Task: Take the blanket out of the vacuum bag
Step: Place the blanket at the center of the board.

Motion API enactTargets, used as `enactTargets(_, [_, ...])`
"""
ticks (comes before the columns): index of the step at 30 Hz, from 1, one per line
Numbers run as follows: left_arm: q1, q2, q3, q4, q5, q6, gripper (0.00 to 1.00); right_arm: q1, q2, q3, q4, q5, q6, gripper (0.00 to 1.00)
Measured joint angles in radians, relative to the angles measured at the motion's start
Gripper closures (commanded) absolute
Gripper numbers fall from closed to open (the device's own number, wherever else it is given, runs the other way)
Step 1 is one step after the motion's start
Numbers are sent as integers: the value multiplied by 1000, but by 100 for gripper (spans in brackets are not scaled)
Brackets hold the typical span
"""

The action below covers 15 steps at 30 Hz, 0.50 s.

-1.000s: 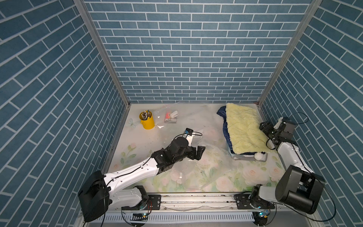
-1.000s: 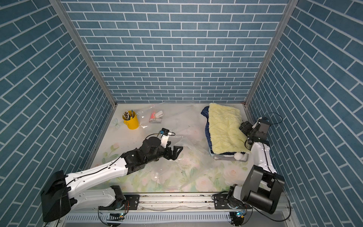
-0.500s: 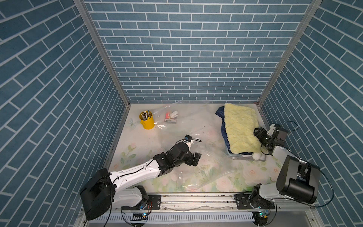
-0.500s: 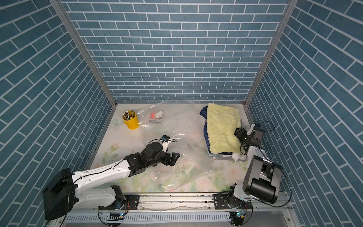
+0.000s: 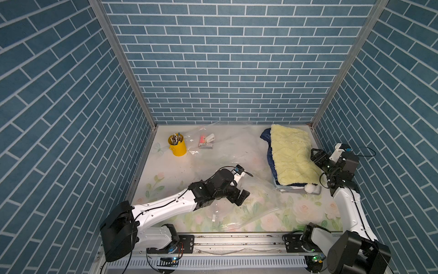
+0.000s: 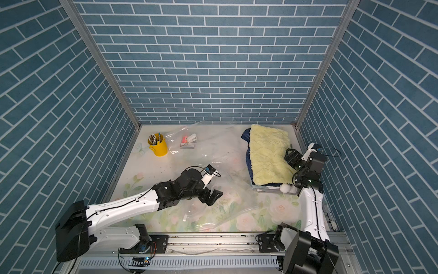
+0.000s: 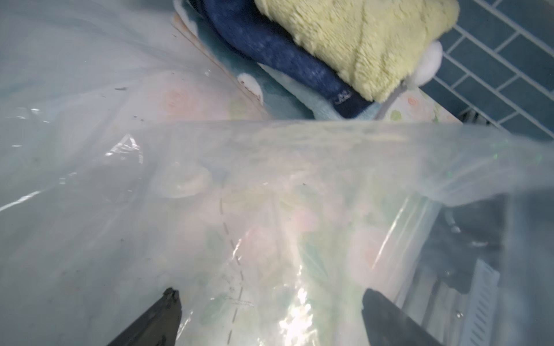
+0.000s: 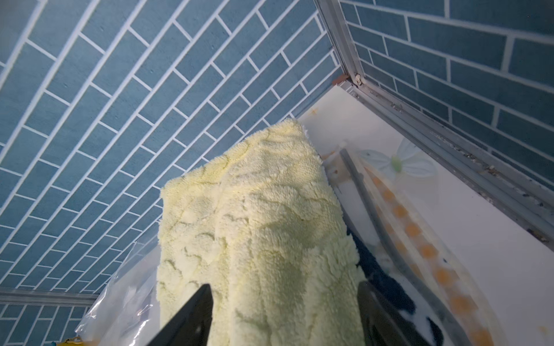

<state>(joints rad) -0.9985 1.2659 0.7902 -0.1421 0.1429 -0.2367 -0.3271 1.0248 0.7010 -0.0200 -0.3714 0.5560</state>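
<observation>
The floral tabletop (image 5: 155, 170) is largely covered by the vacuum bag (image 5: 237, 154), spread flat and crinkled, its long axis running from the back wall toward the front rail. The blanket (image 5: 291, 156), a folded yellow fleece over navy and pale-blue layers, is laid in the right rear corner with no film seen over it. Its long axis also runs back to front, the near end slanted slightly toward the right wall.

Against the frame a second earlier, the left claw (image 5: 241, 198) has been drawn nearer the front rail. The right claw (image 5: 316, 154) is found almost where it was, after a dip toward the blanket's near end half a second ago. The blanket has shifted slightly to the left.

The left claw is held wide open just above the bag's middle, with film filling the gap between its fingers (image 7: 168, 305), and the blanket lies well to its right. The right claw is spread open over the blanket's right edge, with fleece showing between its fingers (image 8: 195, 314); nothing is gripped.

A yellow pen cup (image 5: 177, 148) is stood at the rear left. The round white valve (image 7: 180, 182) is seen on the film, and the white clip (image 5: 209, 137) at the bag's front end.
</observation>
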Motion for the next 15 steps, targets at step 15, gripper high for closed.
enactTargets(15, [-45, -40, 103, -165, 60, 70, 1, 40, -59, -1, -25, -97, -13, 28])
